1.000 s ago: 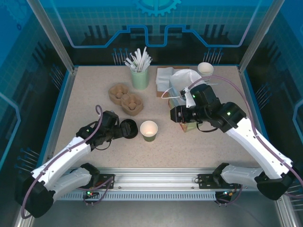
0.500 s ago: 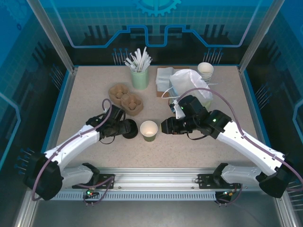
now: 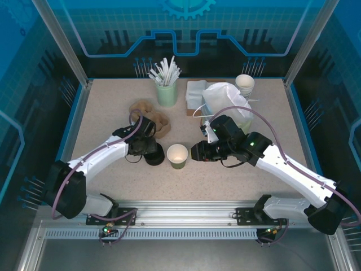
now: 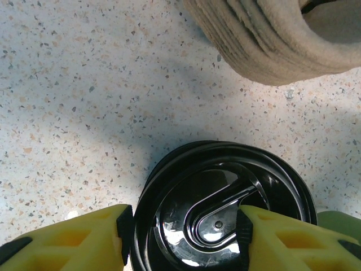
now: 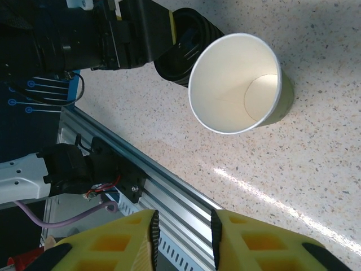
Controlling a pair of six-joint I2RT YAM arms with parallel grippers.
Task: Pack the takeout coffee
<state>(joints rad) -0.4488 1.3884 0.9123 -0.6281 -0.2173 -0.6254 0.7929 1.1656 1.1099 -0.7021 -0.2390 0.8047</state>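
Observation:
The paper cup (image 3: 177,155) of the takeout coffee stands upright mid-table, white inside and olive green outside (image 5: 237,84), its mouth uncovered. Its round black lid (image 3: 154,156) lies on the table just left of the cup. My left gripper (image 3: 148,148) hangs over the lid (image 4: 225,203). Its jaws (image 4: 183,226) are half-closed, one pad beside the lid's outer rim and the other over its middle. A little right of the cup hovers my right gripper (image 3: 195,152), its jaws (image 5: 183,237) narrowly open with nothing between them.
Brown pulp cup carriers (image 3: 161,121) lie behind the left gripper. At the back stand a pale green tumbler of white sticks (image 3: 166,90), a white bag (image 3: 225,99) and a stack of white cups (image 3: 245,83). A metal rail (image 3: 186,212) runs along the front edge.
The left gripper has swung over the lid while its jaws narrowed. The right gripper has moved from the bag to just right of the cup, and its jaws have narrowed a little.

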